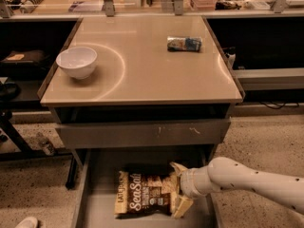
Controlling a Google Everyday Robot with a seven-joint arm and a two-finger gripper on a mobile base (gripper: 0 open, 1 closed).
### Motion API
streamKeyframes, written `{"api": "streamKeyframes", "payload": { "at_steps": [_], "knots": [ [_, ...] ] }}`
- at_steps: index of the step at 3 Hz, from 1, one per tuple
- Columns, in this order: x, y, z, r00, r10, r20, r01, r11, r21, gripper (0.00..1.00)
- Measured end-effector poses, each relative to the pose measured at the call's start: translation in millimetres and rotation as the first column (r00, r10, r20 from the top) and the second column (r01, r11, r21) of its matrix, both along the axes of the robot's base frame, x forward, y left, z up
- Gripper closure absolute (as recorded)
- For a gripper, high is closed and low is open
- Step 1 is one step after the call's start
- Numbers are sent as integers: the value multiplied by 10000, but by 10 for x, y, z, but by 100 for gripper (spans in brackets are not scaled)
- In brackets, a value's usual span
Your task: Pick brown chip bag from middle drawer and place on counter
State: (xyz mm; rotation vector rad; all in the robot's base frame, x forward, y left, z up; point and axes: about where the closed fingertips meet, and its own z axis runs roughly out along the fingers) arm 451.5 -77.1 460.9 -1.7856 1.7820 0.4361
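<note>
1. Grey metal of the middle drawer [95,210], pulled out nearest the camera, low under the cabinet.
2. Lying flat on its floor, near the middle: the brown chip bag [142,194], white "Sea Salt" lettering facing up.
3. At the bag's right end: the end effector [179,186] on a white arm [247,177] reaching in from the right, tan fingers [177,167] spread wide, one behind that end and one in front of it.
4. Above the open tray, a scratched grey drawer front [142,133], shut.
5. Farther back, the glossy beige worktop [142,80]: white bowl [76,61] at left, blue-and-white packet [184,43] at far right, well apart.
</note>
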Motion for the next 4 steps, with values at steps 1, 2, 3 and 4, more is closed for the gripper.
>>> {"api": "streamKeyframes", "payload": {
  "at_steps": [1, 2, 3, 4],
  "knots": [
    [10, 28, -328, 9997, 140, -197, -134, 9994, 311, 0],
    [43, 51, -679, 9978, 109, -650, -81, 9990, 439, 0],
    [119, 142, -910, 9957, 259, -893, -222, 9988, 428, 0],
    [121, 151, -917, 9956, 268, -901, -230, 9988, 437, 19]
  ]
}}
